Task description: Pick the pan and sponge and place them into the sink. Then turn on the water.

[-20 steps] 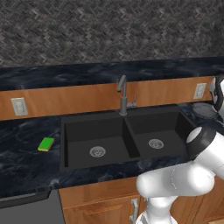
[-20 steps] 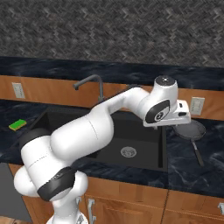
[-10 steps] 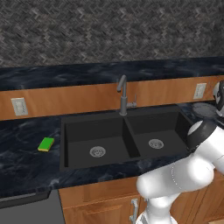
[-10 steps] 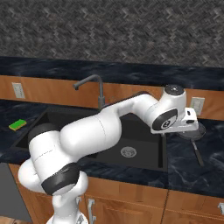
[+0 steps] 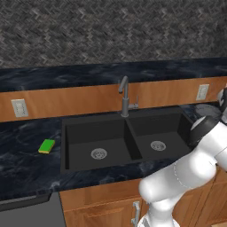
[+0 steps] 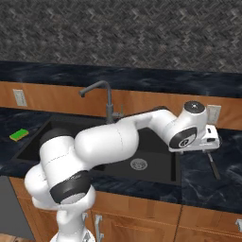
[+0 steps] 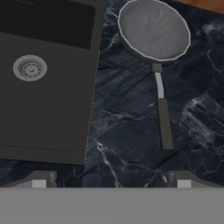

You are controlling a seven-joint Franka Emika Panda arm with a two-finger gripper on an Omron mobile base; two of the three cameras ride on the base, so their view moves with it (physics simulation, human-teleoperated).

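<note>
A rendered home kitchen — black double-basin sink [image 5: 124,139] mid-frame, grey faucet [image 5: 124,95] behind it, dark marbled bench [image 5: 26,155], wooden cabinet doors [image 6: 137,222] along the bottom, grey herringbone tile backsplash [image 5: 111,31] — wall sockets [image 5: 19,107] too.

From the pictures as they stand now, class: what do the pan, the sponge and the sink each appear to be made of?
Pan: probably metal, with a matt grey, faintly speckled inside and a thin, straight, darker handle.
Sponge: looks like soft foam, a bright green block with a yellow side layer.
Sink: matt black, perhaps composite or coated metal, since it shows no shine; its round drains look like silver metal.
</note>
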